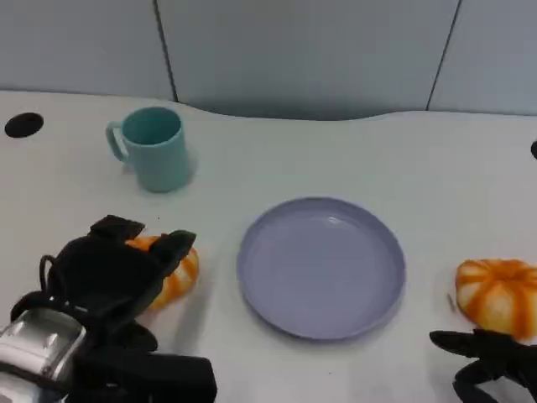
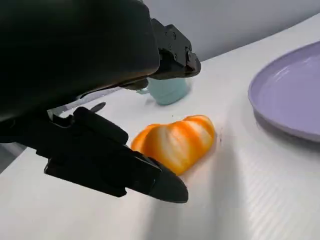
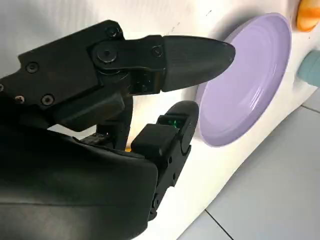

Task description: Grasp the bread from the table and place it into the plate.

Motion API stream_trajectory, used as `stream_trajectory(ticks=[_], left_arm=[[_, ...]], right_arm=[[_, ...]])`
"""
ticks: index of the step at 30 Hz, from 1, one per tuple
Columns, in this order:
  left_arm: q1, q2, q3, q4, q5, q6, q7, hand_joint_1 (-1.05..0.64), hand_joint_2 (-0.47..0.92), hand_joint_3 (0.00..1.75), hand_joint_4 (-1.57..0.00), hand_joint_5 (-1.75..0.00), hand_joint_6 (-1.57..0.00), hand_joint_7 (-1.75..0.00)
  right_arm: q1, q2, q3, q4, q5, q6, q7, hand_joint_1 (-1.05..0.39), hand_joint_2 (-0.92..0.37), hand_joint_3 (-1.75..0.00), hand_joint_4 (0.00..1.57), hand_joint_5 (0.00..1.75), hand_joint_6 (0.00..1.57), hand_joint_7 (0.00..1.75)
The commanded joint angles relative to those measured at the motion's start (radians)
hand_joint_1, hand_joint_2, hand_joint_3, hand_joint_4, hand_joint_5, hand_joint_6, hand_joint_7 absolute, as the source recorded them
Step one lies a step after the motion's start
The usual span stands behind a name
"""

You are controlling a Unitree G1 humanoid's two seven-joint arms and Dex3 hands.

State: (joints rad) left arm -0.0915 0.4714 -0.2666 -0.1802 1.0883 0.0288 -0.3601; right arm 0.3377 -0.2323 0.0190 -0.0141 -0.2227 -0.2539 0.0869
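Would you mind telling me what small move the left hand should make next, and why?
Probably bring the open fingers down around the bread. The left hand is over it with fingers spread but not yet around it, and the purple plate beside it holds nothing.

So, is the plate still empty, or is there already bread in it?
Empty. The plate shows only its bare purple surface; one bread lies beside the left hand, another bread on the table.

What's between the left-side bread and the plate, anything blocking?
Nothing visible. The bread under the left hand has bare table up to the plate. The cup stands farther back, off that line.
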Motion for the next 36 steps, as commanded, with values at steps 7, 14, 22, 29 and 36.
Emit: stream_trajectory(ticks=[7, 14, 22, 29, 36], left_arm=[[-0.166, -0.039, -0.087, 0.233, 0.018, 0.076, 0.021, -0.60, 0.76, 0.00, -0.02, -0.20, -0.10, -0.02], [-0.249, -0.054, -0.126, 0.382, -0.005, 0.106, 0.049, -0.65, 0.78, 0.01, -0.03, -0.23, -0.12, -0.02], [-0.328, -0.061, -0.156, 0.539, -0.062, 0.106, 0.064, -0.69, 0.77, 0.00, 0.00, -0.23, -0.11, 0.00], [-0.371, -0.061, -0.211, 0.662, -0.079, 0.077, 0.135, -0.72, 0.77, 0.00, 0.00, -0.23, -0.11, 0.00], [-0.451, -0.080, -0.237, 0.828, -0.160, 0.009, 0.108, -0.63, 0.78, 0.01, 0.00, -0.03, -0.05, -0.01]], right_arm=[[0.003, -0.009, -0.007, -0.008, 0.004, 0.000, -0.005, -0.41, -0.92, -0.48, 0.43, 1.07, 0.78, 0.08], [0.012, -0.011, -0.007, -0.025, -0.003, 0.006, -0.006, -0.40, -0.92, -0.48, 0.42, 1.07, 0.77, 0.08], [0.018, -0.007, -0.009, -0.026, 0.007, -0.002, -0.007, -0.39, -0.92, -0.48, 0.43, 1.06, 0.77, 0.08], [0.025, -0.002, -0.015, -0.026, 0.021, -0.014, -0.010, -0.39, -0.92, -0.49, 0.44, 1.05, 0.77, 0.08], [0.027, -0.002, -0.022, -0.014, 0.050, -0.044, -0.006, -0.41, -0.92, -0.49, 0.44, 1.05, 0.78, 0.09]])
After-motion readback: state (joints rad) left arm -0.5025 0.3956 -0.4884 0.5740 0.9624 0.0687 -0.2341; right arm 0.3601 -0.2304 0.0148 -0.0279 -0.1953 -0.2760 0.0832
